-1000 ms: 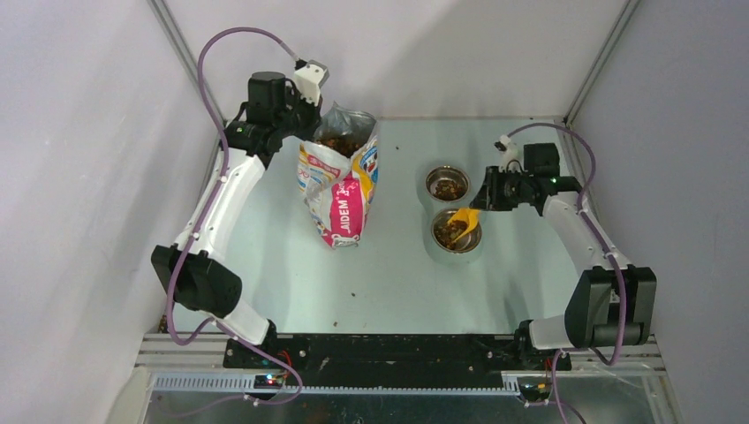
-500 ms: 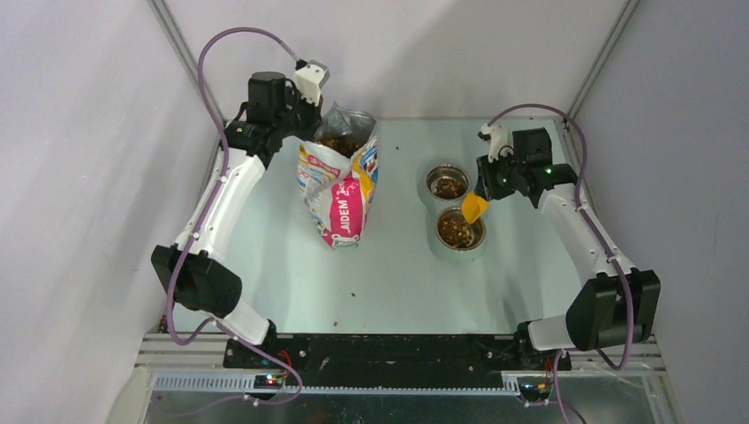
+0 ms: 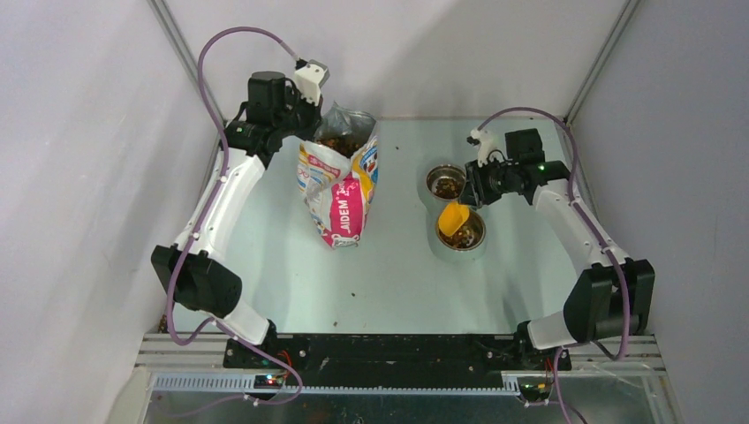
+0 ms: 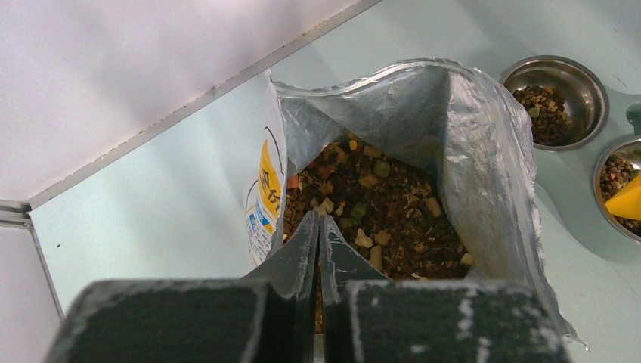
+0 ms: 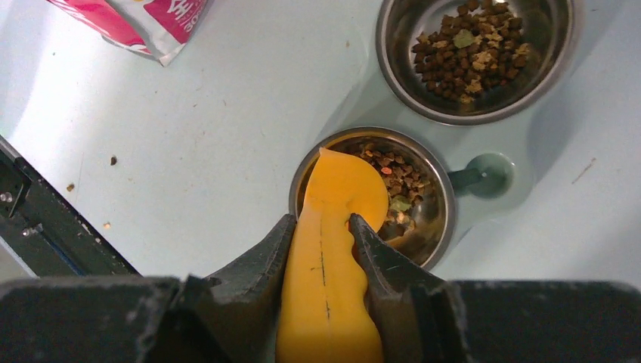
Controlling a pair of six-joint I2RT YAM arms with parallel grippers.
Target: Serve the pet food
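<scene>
The pet food shows as a loose brown heap inside the open printed bag, in the top view and the left wrist view. My left gripper is shut on nothing, over the bag's open mouth. More kibble lies in the far steel bowl and the near steel bowl. My right gripper is shut on the yellow scoop's handle. The scoop hangs over the near bowl's left side with its back turned up, so its inside is hidden.
The two bowls sit in a pale green stand with a small knob. A few stray pellets lie on the table. The black front rail runs along the near edge. Walls close in at the back and sides.
My right gripper lifted the scoop a little at the near bowl, turned and shifted slightly left, and the scoop now hangs turned over the bowl's left side. The left arm and bag have not moved.
</scene>
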